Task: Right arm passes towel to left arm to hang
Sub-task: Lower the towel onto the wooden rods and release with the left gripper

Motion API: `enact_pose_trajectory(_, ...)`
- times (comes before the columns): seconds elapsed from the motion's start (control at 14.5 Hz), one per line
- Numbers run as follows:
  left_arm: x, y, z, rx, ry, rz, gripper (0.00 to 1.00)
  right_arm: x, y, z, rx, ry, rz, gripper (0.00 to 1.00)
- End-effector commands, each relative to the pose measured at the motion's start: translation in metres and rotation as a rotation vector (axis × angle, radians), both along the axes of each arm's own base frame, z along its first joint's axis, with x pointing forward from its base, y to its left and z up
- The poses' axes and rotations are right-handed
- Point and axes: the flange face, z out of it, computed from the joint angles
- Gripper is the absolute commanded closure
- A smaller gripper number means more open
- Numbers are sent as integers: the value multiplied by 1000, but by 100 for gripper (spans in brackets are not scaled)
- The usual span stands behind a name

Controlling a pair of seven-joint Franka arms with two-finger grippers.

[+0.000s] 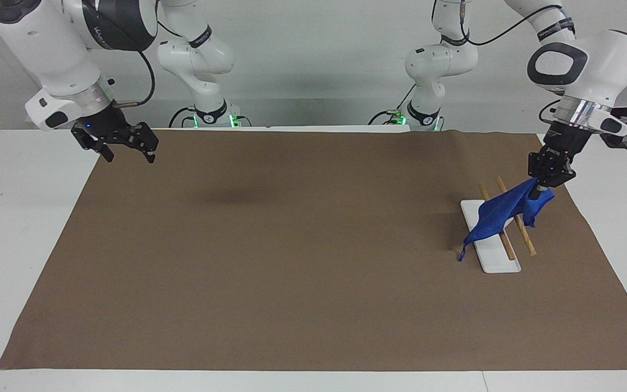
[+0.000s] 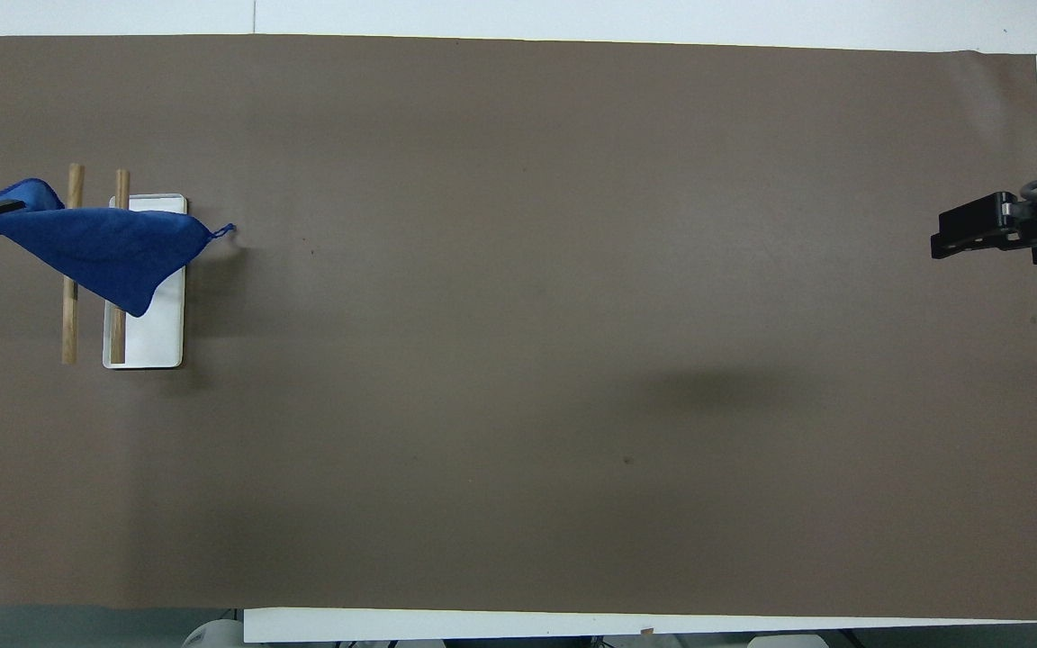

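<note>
Left end effector [image 1: 540,188]: clamped on the towel's corner, over the rack's two wooden rails.
Towel [image 1: 501,213]: draped across the rack [image 1: 496,256].
Right end effector [image 1: 127,151]: fingers spread, waiting above the worktop [image 1: 270,245] at its own end.

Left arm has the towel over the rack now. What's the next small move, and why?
Probably lower the left gripper a little, then open. It is shut on a corner of the towel, and the cloth lies across both wooden bars of the rack, its other end hanging to the white base. Lowering should settle it there. The right gripper waits over the mat's edge.
</note>
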Motion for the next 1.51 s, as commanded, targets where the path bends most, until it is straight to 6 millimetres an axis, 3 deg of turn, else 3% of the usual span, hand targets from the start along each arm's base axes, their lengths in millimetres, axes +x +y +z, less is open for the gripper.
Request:
enact_pose_trajectory(0.0,-5,8,2,73,-56,-95,99,-1,2,3,-5,7,5,0)
enact_pose_trajectory(0.14,-7,26,1,126,-81,-148,99,0,3,3,-7,8,5,0)
enact_pose_trajectory(0.69,-4,41,7,252,-156,-269,100,0,2,3,-5,7,5,0)
enact_pose_trajectory(1.17,25,40,8,302,-169,-451,100,0,3,3,-5,7,8,0)
enact_pose_trajectory(1.31,20,43,1,316,-165,-498,100,0,3,3,-5,9,6,0)
enact_pose_trajectory(1.44,10,64,-5,329,-150,-516,100,0,3,3,-5,7,8,0)
